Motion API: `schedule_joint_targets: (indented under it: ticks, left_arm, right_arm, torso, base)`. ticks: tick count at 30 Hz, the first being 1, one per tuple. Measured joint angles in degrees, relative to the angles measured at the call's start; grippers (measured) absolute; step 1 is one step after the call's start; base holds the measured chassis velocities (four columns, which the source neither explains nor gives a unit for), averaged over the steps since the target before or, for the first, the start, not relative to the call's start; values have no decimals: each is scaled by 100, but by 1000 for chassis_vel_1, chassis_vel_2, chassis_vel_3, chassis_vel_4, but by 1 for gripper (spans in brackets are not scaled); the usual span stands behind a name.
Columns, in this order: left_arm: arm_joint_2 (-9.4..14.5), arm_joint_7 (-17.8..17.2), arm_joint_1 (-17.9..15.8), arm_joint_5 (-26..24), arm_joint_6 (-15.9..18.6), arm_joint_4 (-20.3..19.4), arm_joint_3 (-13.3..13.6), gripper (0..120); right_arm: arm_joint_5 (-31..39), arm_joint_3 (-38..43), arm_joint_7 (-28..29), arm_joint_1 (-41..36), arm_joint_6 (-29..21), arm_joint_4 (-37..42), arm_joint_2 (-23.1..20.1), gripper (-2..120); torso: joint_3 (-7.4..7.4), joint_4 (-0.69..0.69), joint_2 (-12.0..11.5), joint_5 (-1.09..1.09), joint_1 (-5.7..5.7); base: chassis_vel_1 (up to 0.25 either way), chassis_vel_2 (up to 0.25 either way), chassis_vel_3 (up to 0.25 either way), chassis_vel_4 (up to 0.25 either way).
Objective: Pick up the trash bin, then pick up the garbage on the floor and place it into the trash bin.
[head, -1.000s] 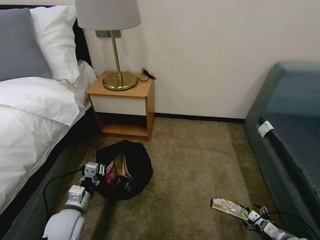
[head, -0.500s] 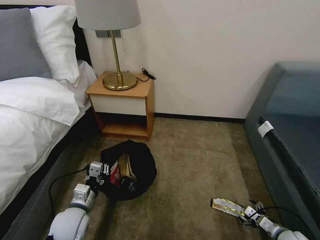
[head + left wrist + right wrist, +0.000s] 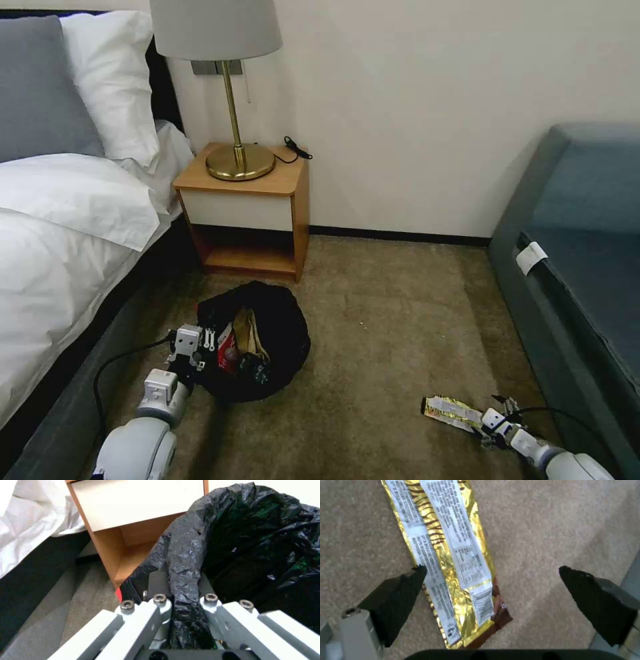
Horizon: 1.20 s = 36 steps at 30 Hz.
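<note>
The trash bin (image 3: 277, 333), lined with a glossy black bag, is held up off the carpet in front of the nightstand. My left gripper (image 3: 200, 341) is shut on its near-left rim. In the left wrist view the black liner (image 3: 253, 535) is pinched between the jaws of the left gripper (image 3: 182, 600). Inside the bin lie a red packet (image 3: 227, 347), tan paper (image 3: 248, 333) and a small bottle (image 3: 255, 370). A long yellow-white wrapper (image 3: 450, 411) lies flat on the floor at the lower right. My right gripper (image 3: 499, 419) is open at its near end, and its fingers (image 3: 396, 597) straddle the wrapper (image 3: 453, 555).
A wooden nightstand (image 3: 247, 213) with a brass lamp (image 3: 233, 100) stands against the wall behind the bin. The bed (image 3: 60, 233) runs along the left. A grey sofa (image 3: 587, 267) borders the right, close to my right arm. Open carpet (image 3: 387, 320) lies between bin and wrapper.
My right gripper has edged forward and left, closer over the wrapper's near end. The left gripper and the bin have shifted slightly to the right.
</note>
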Motion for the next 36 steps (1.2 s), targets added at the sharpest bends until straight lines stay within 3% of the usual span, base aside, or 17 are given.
schedule_joint_targets:
  ticks: [26, 33, 36]
  left_arm:
    - [-51, 0, 90, -1, -5, -40, -113, 3]
    - [-56, 0, 88, -3, -14, -32, -124, 3]
    - [-56, 2, 83, -6, -18, -14, -135, 3]
  right_arm:
    - [-237, -254, -80, 410, 106, -468, 95, 99]
    - [-292, -262, -81, 494, 152, -605, 102, 89]
    - [-322, -270, -82, 554, 185, -708, 111, 79]
  torso:
    - [0, 0, 0, 0, 0]
    - [0, -1, 0, 0, 0]
    - [0, 0, 0, 0, 0]
  base:
    - [0, 0, 0, 0]
    - [0, 0, 0, 0]
    - [0, 0, 0, 0]
